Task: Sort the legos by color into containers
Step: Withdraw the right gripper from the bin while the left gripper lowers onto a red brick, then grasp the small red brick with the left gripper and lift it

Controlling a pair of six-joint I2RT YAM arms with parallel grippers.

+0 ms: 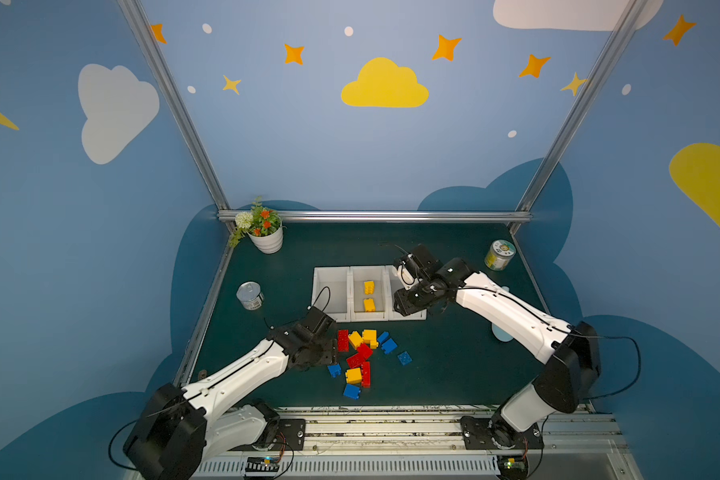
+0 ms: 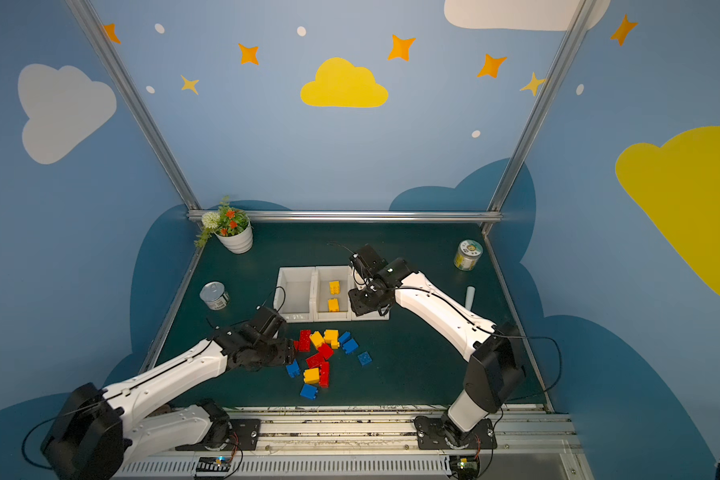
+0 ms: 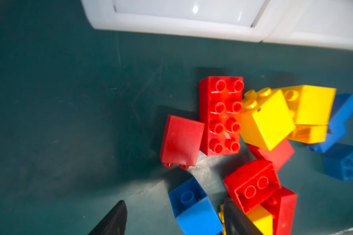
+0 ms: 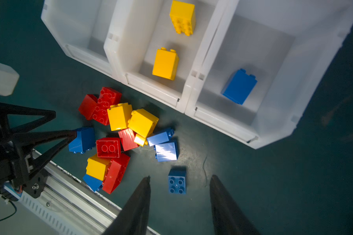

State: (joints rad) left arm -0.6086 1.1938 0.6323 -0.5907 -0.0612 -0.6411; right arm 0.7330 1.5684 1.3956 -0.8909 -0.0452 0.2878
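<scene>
red, yellow, blue legos point(image 1: 358, 357) lie piled on the counter point(image 1: 454, 365) beside the bins point(image 1: 350, 291); left end effector point(image 3: 174, 200), apart, frames a blue brick point(image 3: 194, 207), likely needing descent and closure; right end effector point(image 4: 180, 176) apart, empty, over the counter in front of the bins.

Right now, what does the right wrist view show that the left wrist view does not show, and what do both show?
Only the right wrist view: two yellow bricks in the middle bin, a tall blue brick in the right bin, a lone blue brick lying studs up, and the open right gripper. Only the left wrist view: nothing of its own, just a closer look. Both: the pile with the long red brick, and the open left gripper around a blue brick.
</scene>
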